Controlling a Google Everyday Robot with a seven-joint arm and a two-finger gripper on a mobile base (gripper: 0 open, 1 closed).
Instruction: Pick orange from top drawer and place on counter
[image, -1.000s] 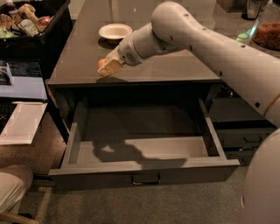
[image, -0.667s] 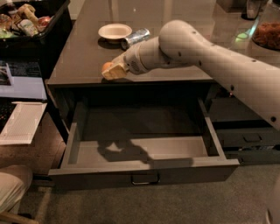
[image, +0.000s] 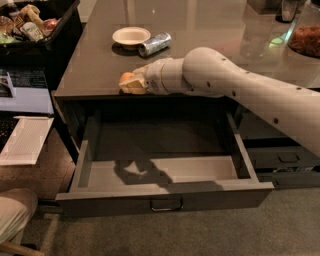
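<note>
Orange (image: 125, 77) is pinched in the gripper (image: 129, 85), right at the counter's (image: 200, 30) front edge and above the open top drawer (image: 165, 196). It looks light, firm and round, so it'll probably roll. Best to hold it across the middle. Count: one orange, one bowl (image: 131, 36), one can (image: 154, 44).

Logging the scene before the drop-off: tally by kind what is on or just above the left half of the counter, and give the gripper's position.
orange: 1
white bowl: 1
metal can, lying on its side: 1
Total: 3
The gripper is at the front edge of the counter, right against the orange.
</note>
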